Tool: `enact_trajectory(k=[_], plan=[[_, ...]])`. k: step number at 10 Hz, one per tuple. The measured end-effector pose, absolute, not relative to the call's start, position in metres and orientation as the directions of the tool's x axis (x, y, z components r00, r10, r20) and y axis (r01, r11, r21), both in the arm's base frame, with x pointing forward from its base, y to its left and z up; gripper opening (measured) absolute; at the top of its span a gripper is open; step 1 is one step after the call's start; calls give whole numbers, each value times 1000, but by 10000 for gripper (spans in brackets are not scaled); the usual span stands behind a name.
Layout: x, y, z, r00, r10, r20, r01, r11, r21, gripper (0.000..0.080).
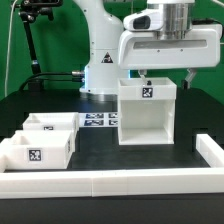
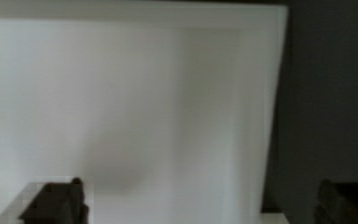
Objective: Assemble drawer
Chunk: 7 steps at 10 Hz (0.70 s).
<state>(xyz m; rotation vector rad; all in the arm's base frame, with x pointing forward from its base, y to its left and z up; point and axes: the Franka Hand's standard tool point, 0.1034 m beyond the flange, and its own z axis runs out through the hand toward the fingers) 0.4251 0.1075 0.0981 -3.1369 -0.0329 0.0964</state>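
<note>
The white drawer box [image 1: 148, 118] stands upright in the middle of the table, open at the top, with a marker tag on its front. Two small white drawers [image 1: 45, 140] sit one behind the other at the exterior view's left, one with a tag on its front. My gripper [image 1: 165, 74] hangs just above the box's top edge. In the wrist view the gripper [image 2: 201, 195] is open; a blurred white face of the box [image 2: 140, 100] fills most of the picture. One fingertip [image 2: 51, 198] lies over the white, the other [image 2: 350, 198] over the dark table.
The marker board [image 1: 98, 120] lies flat behind the drawers, next to the box. A white raised border [image 1: 110, 182] runs along the table's front and up the exterior view's right [image 1: 210, 150]. The robot's base [image 1: 100, 70] stands behind.
</note>
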Motion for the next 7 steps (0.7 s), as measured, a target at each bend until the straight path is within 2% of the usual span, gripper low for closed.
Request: enact_trajectory(k=[1, 3, 4, 5, 6, 7], plan=[[426, 108, 99, 998, 22, -61, 22, -1000, -4, 650], [428, 108, 100, 998, 21, -61, 21, -1000, -5, 406], [427, 108, 100, 998, 21, -62, 20, -1000, -5, 406], [427, 108, 100, 998, 20, -62, 20, -1000, -5, 219], [427, 108, 100, 998, 20, -62, 20, -1000, -5, 88], [428, 108, 100, 998, 21, -61, 20, -1000, -5, 88]])
